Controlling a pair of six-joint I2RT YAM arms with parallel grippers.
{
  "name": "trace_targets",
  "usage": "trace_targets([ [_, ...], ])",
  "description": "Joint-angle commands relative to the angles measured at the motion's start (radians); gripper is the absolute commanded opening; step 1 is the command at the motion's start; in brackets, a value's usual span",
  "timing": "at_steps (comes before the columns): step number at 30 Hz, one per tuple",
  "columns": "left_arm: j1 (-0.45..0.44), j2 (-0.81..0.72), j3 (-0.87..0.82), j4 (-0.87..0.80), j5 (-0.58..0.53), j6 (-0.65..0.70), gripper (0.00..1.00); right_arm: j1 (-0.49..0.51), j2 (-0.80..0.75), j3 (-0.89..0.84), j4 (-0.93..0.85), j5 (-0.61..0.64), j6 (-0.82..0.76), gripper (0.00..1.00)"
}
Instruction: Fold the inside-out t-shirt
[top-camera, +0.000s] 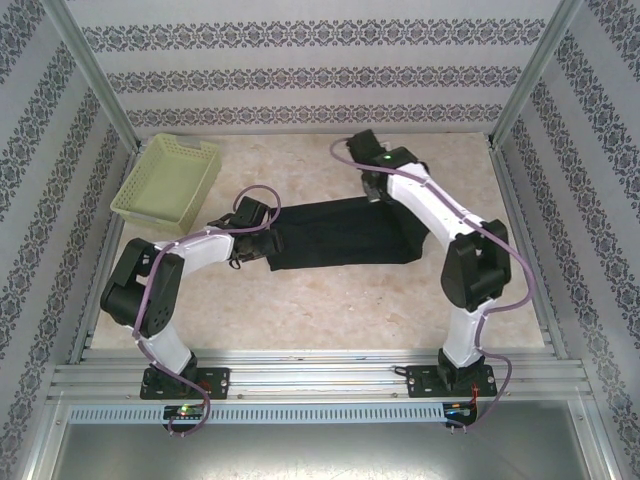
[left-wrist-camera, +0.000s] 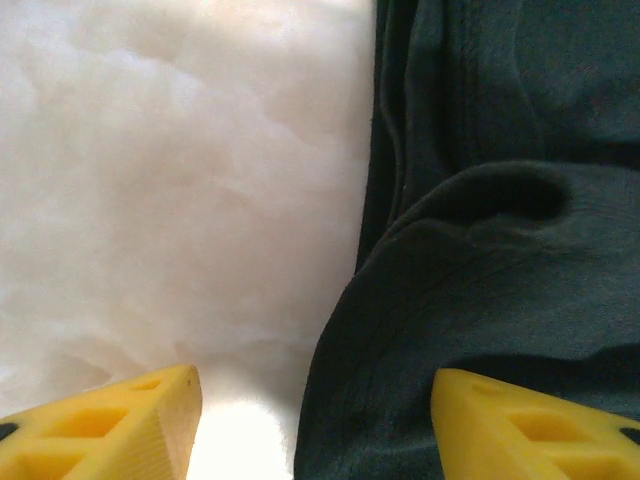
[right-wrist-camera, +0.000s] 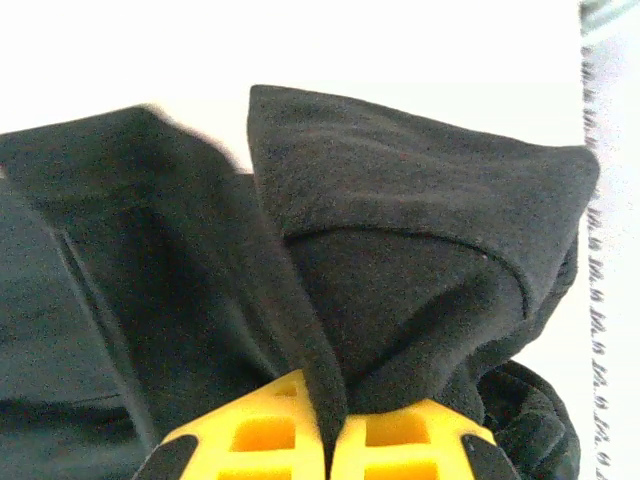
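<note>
Over the pale marbled table (top-camera: 330, 310), working at the inside-out t-shirt (top-camera: 340, 235), laid as a dark band across the middle. Pinching a raised fold at its far right end with the right gripper (right-wrist-camera: 330, 425) — yellow fingers pressed together on cloth. Hovering at the left end with the left gripper (left-wrist-camera: 315, 385), fingers spread wide, one over bare table, one over black fabric. Leaving the yellow-green basket (top-camera: 165, 180) at the far left corner, apart from the shirt — all inside striped, flower-patterned walls (top-camera: 300, 75) and aluminium posts (top-camera: 90, 75).
</note>
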Motion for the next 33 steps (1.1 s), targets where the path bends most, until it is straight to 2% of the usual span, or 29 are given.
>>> trace_targets([
  [1,0.008,0.029,0.005,0.061,0.041,0.026,0.59,0.065,0.070,0.109,-0.090,-0.072,0.044,0.00],
  [10,-0.004,0.061,-0.070,0.179,0.122,-0.007,0.44,0.182,0.226,0.343,-0.160,-0.256,0.170,0.00],
  [18,-0.018,0.078,-0.097,0.224,0.146,-0.003,0.30,0.220,0.250,0.410,-0.141,-0.359,0.270,0.00],
  [29,-0.033,0.062,-0.115,0.268,0.168,-0.010,0.24,0.250,0.257,0.413,-0.021,-0.482,0.371,0.00],
  [33,-0.038,0.055,-0.127,0.282,0.171,-0.015,0.23,0.254,0.273,0.409,0.022,-0.487,0.409,0.00],
])
